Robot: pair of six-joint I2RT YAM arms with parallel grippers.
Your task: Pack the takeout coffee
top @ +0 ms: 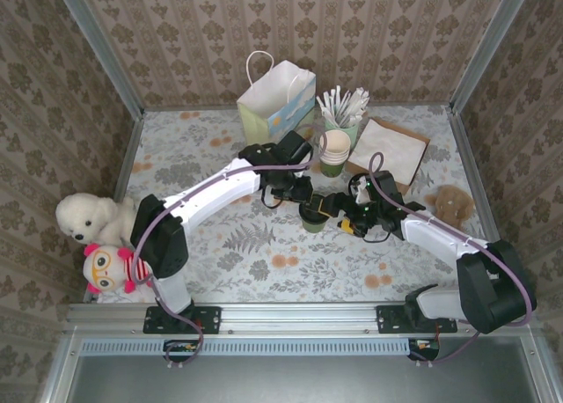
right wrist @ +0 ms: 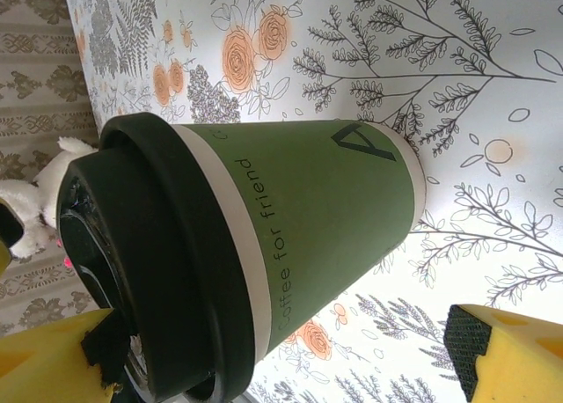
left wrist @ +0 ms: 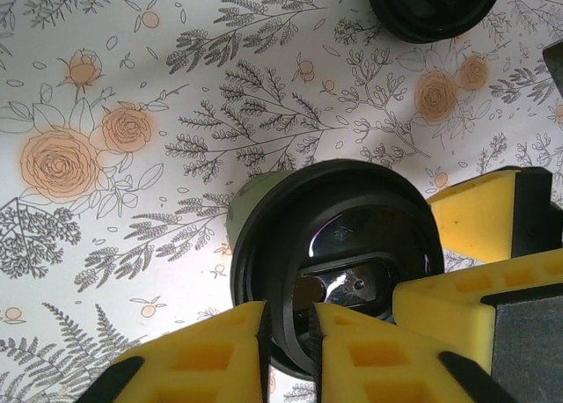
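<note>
While the left gripper [left wrist: 290, 350] sits narrow just above the black lid [left wrist: 339, 245], w/ nothing pinched btwn its yellow fingers, the right gripper [right wrist: 281, 346] stands wide w/ the coffee cup [right wrist: 299, 218] btwn its jaws: one pad is at the lid, the other well apart from the cup wall, so no squeeze yet. From above, the coffee cup [top: 312, 216] stands upright mid-desk [top: 237, 262], w/ the left gripper [top: 303, 205] and the right gripper [top: 339, 211] crowded on either side. The paper bag [top: 273, 99] is at the back, well apart. Main risk, as I judge it: a lift by the rim alone could pop the lid off or tilt the cup, b/c the hold would be thin and off-centre — a spill would follow. A hard close by the right side could also dent the paper wall or shove the cup over. The two grippers are v. close, so a bump is possible, and a second black lid [left wrist: 431, 7] nearby could get knocked. Writing: "coffee for friend" runs in dark letters along the green side, plus an angular A-like mark nearer the base — partly cut off. No readable text on the bag.
</note>
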